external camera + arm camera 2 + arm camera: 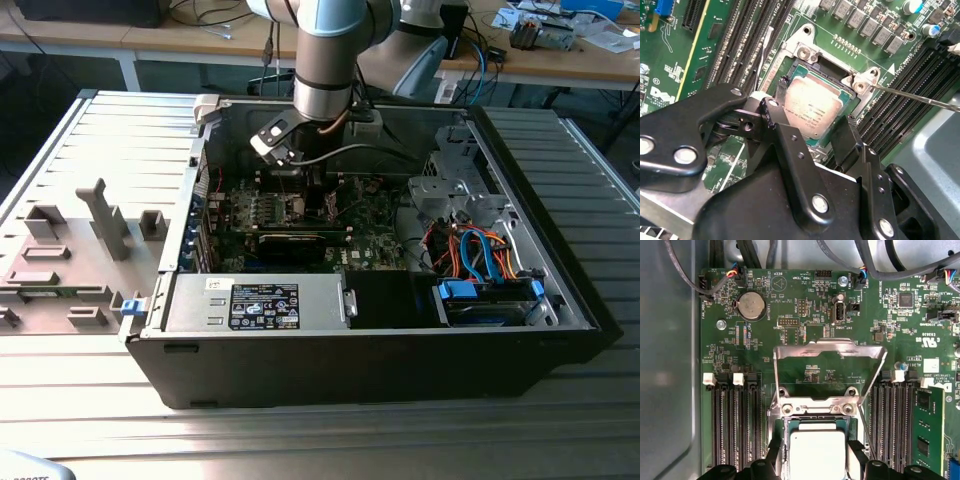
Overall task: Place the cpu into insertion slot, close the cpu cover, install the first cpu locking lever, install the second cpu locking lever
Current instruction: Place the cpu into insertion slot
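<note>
The cpu [812, 109] lies flat in the insertion slot [801, 36] on the green motherboard, grey-silver top up, also seen in the first wrist view [816, 455]. My gripper [815, 102] reaches down into the open computer case [300, 190]. Its black fingers [776, 447] stand at two opposite edges of the chip but do not yet touch it. The cpu cover [830, 347], a silver frame with an open window, stands swung up at the socket's hinge side. A thin locking lever [920, 97] sticks out loose beside the socket, and another thin lever [760, 55] lies along the opposite side.
Black memory slots [732, 425] run on both sides of the socket, with a green memory stick [927, 430] at one side. A power supply [255, 300] and a drive cage with blue cables [490, 270] fill the case's near side. A grey fixture [100, 220] lies outside on the exterior view's left.
</note>
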Available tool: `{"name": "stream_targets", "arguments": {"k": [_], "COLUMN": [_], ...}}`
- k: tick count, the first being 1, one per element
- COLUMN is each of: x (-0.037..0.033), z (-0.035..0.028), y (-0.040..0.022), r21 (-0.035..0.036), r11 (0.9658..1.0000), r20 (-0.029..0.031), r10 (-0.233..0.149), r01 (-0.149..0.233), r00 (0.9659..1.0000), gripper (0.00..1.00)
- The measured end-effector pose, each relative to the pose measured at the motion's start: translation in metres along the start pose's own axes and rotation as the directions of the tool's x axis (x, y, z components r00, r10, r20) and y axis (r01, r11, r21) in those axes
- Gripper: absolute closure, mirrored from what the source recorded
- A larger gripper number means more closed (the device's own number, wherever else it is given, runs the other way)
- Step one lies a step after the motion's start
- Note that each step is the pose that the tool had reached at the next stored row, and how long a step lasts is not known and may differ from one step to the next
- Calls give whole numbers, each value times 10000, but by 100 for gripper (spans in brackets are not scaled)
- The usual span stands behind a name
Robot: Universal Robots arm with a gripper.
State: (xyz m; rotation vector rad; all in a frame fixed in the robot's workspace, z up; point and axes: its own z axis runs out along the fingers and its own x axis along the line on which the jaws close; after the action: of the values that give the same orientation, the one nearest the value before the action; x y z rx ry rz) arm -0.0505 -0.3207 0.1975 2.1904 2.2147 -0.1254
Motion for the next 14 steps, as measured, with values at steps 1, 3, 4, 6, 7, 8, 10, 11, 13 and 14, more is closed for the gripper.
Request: {"name": "stream_targets", "arguments": {"k": [1, 3, 4, 6, 7, 8, 10, 11, 13, 14], "x": [1, -1, -2, -8, -9, -9, -9, -10, -21, -34], "z": [1, -20, -38, -109, -126, -136, -136, -137, -134, -129], "y": [1, 0, -1, -4, -5, -4, -4, -5, -5, -5], "r21": [-1, 0, 0, 0, 0, -1, -2, -1, 0, -4], "r11": [10000, 10000, 10000, 10000, 10000, 10000, 10000, 10000, 10000, 10000], "r20": [16, 40, 41, 44, 43, 43, 43, 44, 49, 47], "r10": [0, 0, 0, 1, 1, 1, 1, 1, -19, -50], "r01": [0, 0, 0, -1, -1, -1, -1, -1, 19, 50], "r00": [10000, 10000, 10000, 10000, 10000, 10000, 10000, 10000, 10000, 10000], "gripper": [38, 38, 38, 38, 38, 38, 39, 46, 58, 58]}}
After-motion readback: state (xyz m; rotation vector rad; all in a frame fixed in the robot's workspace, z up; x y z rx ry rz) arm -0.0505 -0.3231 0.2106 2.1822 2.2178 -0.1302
